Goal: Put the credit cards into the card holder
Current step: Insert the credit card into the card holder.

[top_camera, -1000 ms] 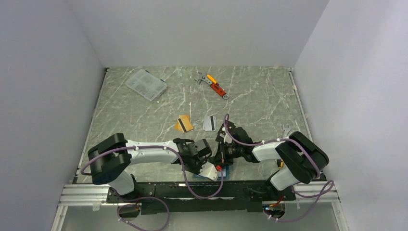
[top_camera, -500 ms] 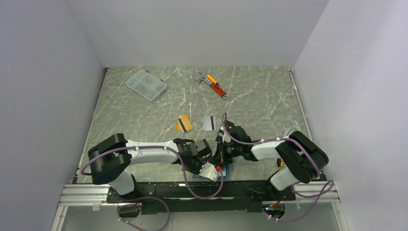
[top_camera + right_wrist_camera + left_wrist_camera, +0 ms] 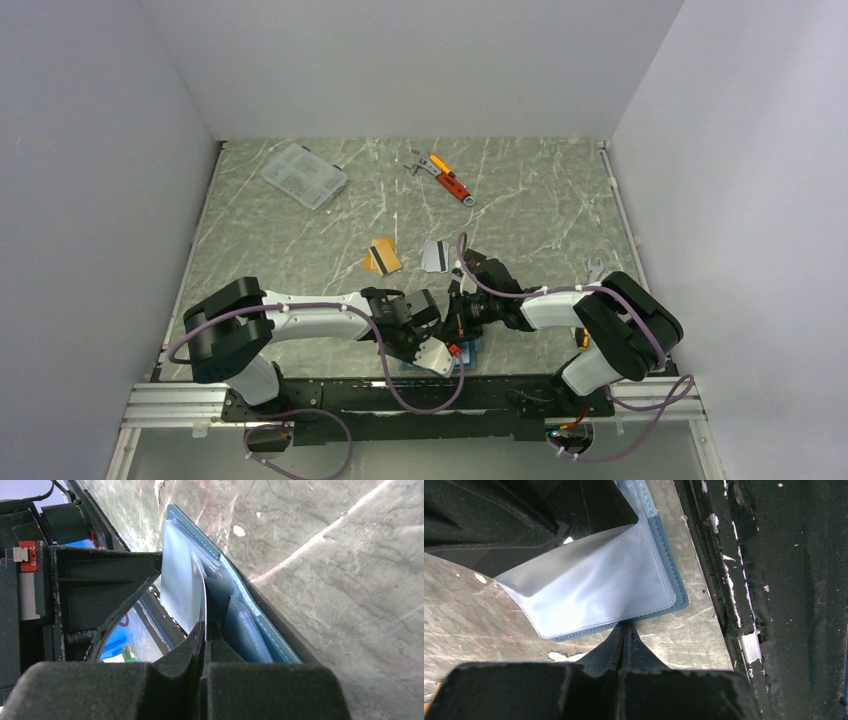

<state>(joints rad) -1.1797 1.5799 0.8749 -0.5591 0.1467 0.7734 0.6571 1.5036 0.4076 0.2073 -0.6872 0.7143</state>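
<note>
While the right gripper [image 3: 205, 639] pinches one clear sleeve [image 3: 181, 582] of the card holder [image 3: 599, 592], at six o'clock on the table [image 3: 300, 240], and the left gripper [image 3: 624, 636], jaws pressed together, meets its teal rim, a hard pull could tear the sleeve or drag the holder off the edge. Only the top view clearly shows the credit cards [image 3: 382, 257], lying at eleven to twelve o'clock from the holder; only the wrist views show the sleeves.

Plain white walls [image 3: 400, 60] box in three sides of a grey-green marble-look tabletop [image 3: 540, 200], white veins, pretty even light. Metal rail [image 3: 170, 408] along the near edge.
</note>
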